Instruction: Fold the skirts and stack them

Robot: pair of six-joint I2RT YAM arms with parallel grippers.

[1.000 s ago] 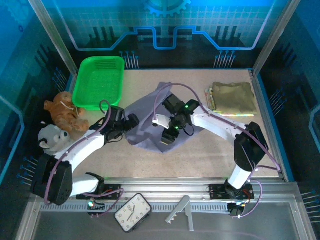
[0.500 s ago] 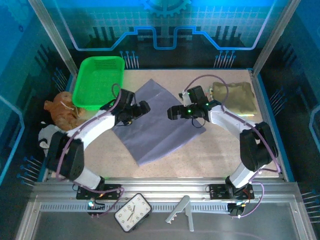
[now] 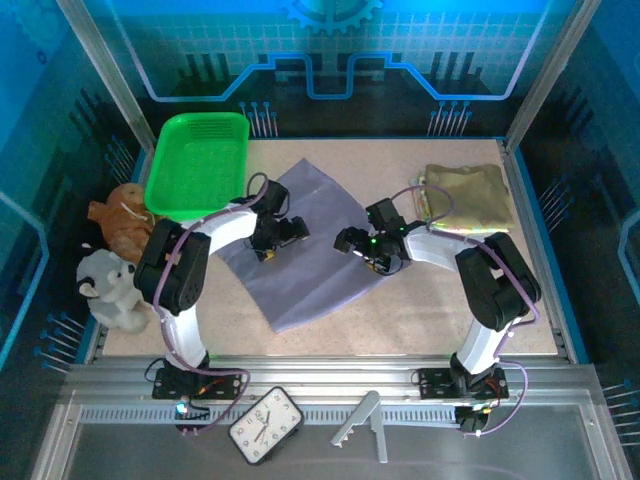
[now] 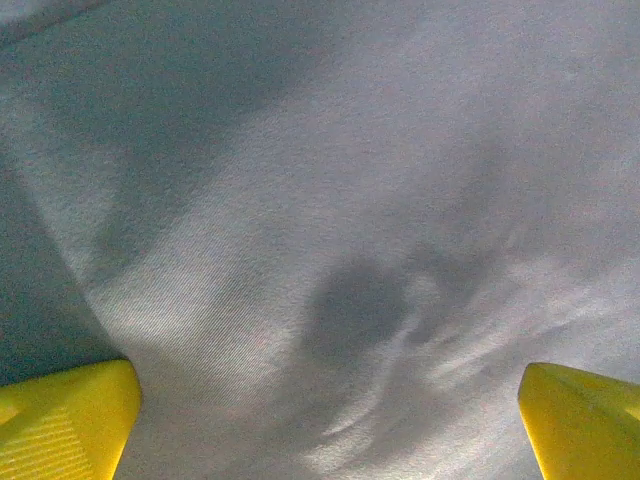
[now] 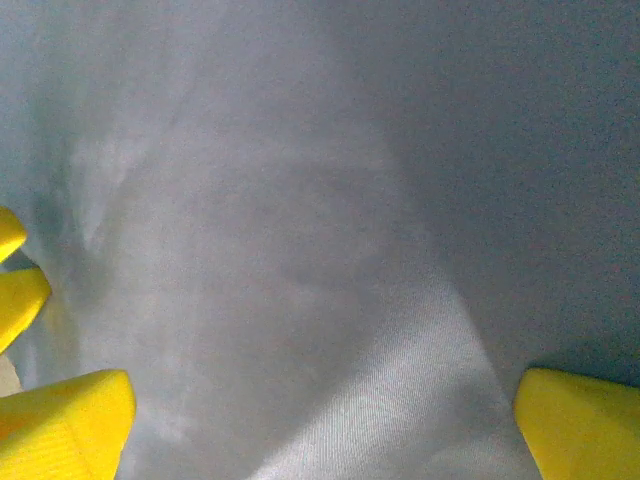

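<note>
Spreading looks finished: the grey skirt (image 3: 310,270) lies flat as a tilted diamond in the middle of the counter (image 3: 420,310). I judge that is so its edges are plain and a clean fold can be taken. The khaki skirt (image 3: 468,195) sits folded at the upper right of the top view, with a pale edge of other cloth peeping from under it (the stack, I take it). It is well apart from the grey one, which leaves room to fold here and carry over afterwards.

My left hand (image 3: 272,238) hangs over the grey skirt's upper-left part, and my right hand (image 3: 362,248) over its right edge. In the left wrist view my left hand (image 4: 325,420) is spread wide, the yellow fingertips (image 4: 65,415) at the two lower corners of the frame with nothing but smooth grey cloth between them; it grips nothing. My right hand (image 5: 320,425) is the same: wide apart, cloth between, nothing held. Both sit close above the fabric; whether the tips press on it I cannot tell.
</note>
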